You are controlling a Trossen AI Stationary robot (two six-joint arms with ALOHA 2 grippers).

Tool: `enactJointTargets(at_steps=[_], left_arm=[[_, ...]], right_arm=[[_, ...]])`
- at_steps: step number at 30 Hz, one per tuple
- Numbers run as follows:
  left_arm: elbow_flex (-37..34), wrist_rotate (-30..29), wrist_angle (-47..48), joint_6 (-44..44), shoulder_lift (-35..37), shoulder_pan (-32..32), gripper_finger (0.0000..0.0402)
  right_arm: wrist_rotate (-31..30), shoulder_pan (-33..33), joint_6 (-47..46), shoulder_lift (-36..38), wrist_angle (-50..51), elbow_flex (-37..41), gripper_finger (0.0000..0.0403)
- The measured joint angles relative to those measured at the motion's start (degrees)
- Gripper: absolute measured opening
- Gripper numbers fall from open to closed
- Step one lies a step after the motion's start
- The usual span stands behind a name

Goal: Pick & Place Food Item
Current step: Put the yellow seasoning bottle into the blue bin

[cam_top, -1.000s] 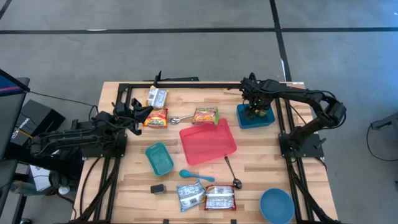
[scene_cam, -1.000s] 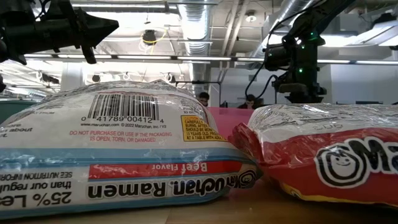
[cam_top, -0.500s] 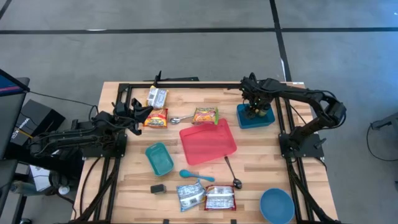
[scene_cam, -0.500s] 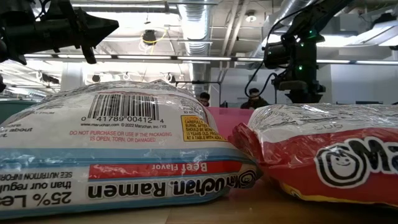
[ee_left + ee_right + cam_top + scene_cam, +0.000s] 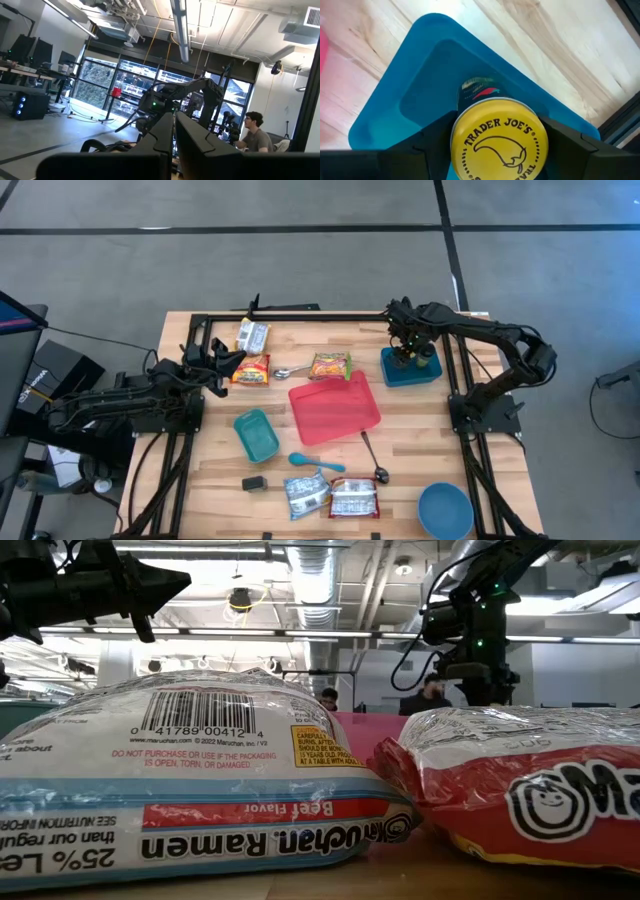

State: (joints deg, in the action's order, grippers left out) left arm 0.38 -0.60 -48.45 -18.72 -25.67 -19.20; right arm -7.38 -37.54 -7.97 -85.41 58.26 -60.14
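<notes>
Over blue tray [image 5: 385, 120] | right gripper [image 5: 495, 145] clasps yellow-lidded jar [image 5: 499, 137]

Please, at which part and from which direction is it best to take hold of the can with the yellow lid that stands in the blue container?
Probably by its round side wall just below the yellow lid, coming straight down from above. The can stands upright in the blue container, whose walls block a sideways approach. The right tool already hangs over it, one finger on either side.

Yellow-lidded Trader Joe's can [image 5: 499, 137] upright inside the blue square container [image 5: 400, 117]
</notes>
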Motion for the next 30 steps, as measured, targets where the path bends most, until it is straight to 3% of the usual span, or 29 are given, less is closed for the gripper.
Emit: enactJointTargets(at_steps=[30], left_arm=[[-0.02, 0.00, 0.02, 0.00, 0.02, 0.00, 0.0012]], right_arm=[[-0.04, -0.50, 2.44, 0.00, -0.87, 0.00, 0.0245]])
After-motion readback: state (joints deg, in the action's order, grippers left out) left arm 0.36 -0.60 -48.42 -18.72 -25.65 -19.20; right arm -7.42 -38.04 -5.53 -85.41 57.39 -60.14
